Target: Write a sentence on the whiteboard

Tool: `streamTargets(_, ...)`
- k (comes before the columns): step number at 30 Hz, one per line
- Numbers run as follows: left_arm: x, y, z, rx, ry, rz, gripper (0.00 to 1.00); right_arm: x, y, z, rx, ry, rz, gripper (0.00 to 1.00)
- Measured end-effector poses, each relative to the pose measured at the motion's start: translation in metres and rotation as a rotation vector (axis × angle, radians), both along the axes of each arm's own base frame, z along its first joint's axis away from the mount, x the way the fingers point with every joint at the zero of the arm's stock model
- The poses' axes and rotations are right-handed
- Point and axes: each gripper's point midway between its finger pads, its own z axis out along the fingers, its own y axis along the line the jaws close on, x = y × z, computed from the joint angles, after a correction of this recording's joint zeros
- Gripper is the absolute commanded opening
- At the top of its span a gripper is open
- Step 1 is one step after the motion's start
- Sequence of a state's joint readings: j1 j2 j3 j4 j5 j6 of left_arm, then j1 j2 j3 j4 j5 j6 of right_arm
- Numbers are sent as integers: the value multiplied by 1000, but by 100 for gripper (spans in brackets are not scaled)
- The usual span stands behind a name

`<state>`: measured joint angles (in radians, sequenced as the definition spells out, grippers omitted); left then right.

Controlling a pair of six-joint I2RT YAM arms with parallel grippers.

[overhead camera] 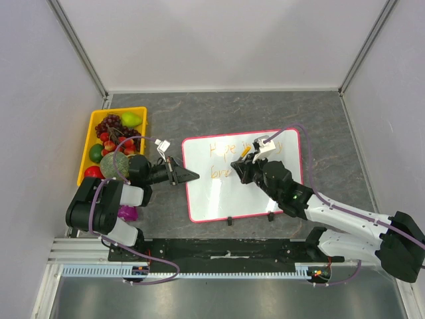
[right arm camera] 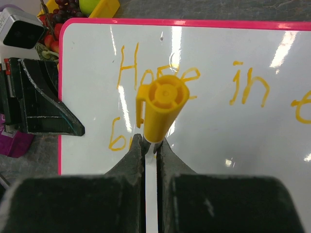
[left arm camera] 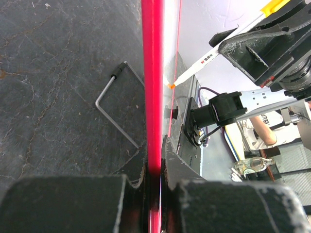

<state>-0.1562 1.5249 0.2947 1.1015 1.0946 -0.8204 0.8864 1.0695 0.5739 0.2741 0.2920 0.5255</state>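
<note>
The left claw (overhead camera: 184, 176) is pinched shut on the whiteboard (overhead camera: 222, 199), on its left rim, seemingly to steady it as it stands propped up. Over the whiteboard's upper half, the right claw (overhead camera: 239, 165) clamps a marker (right arm camera: 163, 102) whose barrel print begins "M". Its tip is down by the sentence (right arm camera: 146, 73), 2 orange lines reading "Hope in" and below it "b…".

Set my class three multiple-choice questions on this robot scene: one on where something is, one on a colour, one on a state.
1. In the top view, where does the yellow plastic fruit tray lie from the glossy white pink-framed whiteboard?
A left of it
B right of it
C on it
2. What colour is the handwritten sentence on the board?
A blue
B orange
C green
3. The left gripper is
A open over the tray
B shut on the whiteboard's frame
C holding a pen
Key: 1A, the tray sits beyond the board's left edge; 2B, the strokes are orange; 3B, its fingers pinch the pink edge.
</note>
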Motion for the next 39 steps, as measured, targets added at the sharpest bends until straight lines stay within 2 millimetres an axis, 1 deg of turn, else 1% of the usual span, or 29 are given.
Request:
streamTargets(20, 0, 0, 0, 0, -1, -1, 2, -3, -13, 2, -18, 0, -34, 0)
streamTargets(23, 0, 0, 0, -1, -4, -3, 2, -4, -19, 5, -21, -7, -45, 0)
streamTargets(30, 0, 0, 1, -1, -4, -3, 2, -3, -28, 21, -11, -38, -77, 0)
streamTargets(34, 0, 0, 1, -1, -4, -3, 2, 1, -31, 21, -23, -39, -98, 0)
streamTargets(39, 0, 0, 1, -1, -4, -3, 2, 4, -31, 12, -50, -25, -110, 0)
